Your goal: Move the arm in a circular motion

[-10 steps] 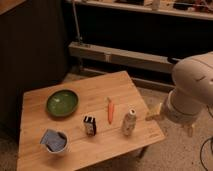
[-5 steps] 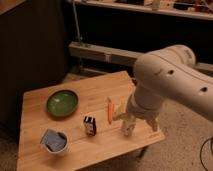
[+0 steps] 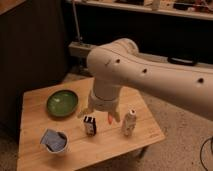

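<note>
As the arm (image 3: pixel 150 80) sweeps in from the right edge of the camera view, we find it much farther left than half a second ago. Then its big rounded joint hung over the table's right end. Now that joint sits above the middle of the wooden table (image 3: pixel 35 120), and the cream tube runs off the frame at the right. The gripper (image 3: pixel 100 114) has moved with it, from over the white bottle (image 3: pixel 129 123) to a spot above the small dark carton (image 3: pixel 90 125). It hangs near the green bowl (image 3: pixel 62 103) without touching it. Its tan fingertips (image 3: pixel 85 111) stand spread apart, and we see nothing held between them. The bottle, half covered before, now stands clear and upright to the right of the gripper. The carton, the bowl and the blue-grey crumpled bag (image 3: pixel 55 140) lie where they lay earlier.

The wrist covers most of the orange carrot (image 3: pixel 110 119); only its lower tip shows beside the right finger. We can tell that finger does not touch it. The arm also blocks the table's far right corner, and its base is out of frame.
</note>
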Motion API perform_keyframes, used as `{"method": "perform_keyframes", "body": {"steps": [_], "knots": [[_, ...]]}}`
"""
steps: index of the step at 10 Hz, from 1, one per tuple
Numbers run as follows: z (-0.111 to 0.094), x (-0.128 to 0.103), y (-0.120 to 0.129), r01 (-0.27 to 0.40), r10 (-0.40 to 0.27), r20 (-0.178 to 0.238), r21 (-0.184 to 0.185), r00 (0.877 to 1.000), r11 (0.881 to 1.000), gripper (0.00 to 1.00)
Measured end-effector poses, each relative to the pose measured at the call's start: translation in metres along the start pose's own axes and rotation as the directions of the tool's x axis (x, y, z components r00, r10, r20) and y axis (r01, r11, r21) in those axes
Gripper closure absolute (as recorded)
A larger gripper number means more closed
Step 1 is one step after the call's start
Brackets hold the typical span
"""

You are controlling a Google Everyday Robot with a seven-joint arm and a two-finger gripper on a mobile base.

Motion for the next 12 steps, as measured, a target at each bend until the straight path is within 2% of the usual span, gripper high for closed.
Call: {"method": "perform_keyframes", "body": {"steps": [2,3,4,6,7,9,11,12], "knots": [[0.018,-0.030,0.043,0.088,-0.088,-0.020,0.001,0.996,0.996,0.20],[0.024,-0.043,0.056,0.113,-0.113,-0.024,0.006,0.993,0.994,0.20],[0.035,-0.068,0.072,0.151,-0.150,-0.029,0.023,0.988,0.988,0.20],[0.046,-0.112,0.085,0.149,-0.147,-0.034,0.069,0.988,0.986,0.20],[0.048,-0.129,0.085,0.133,-0.131,-0.033,0.088,0.991,0.987,0.20],[0.049,-0.166,0.070,0.077,-0.075,-0.017,0.142,0.997,0.987,0.20],[0.043,-0.187,0.045,0.011,-0.012,0.005,0.181,1.000,0.983,0.20],[0.037,-0.194,0.020,-0.037,0.033,0.025,0.208,0.999,0.977,0.20]]}}
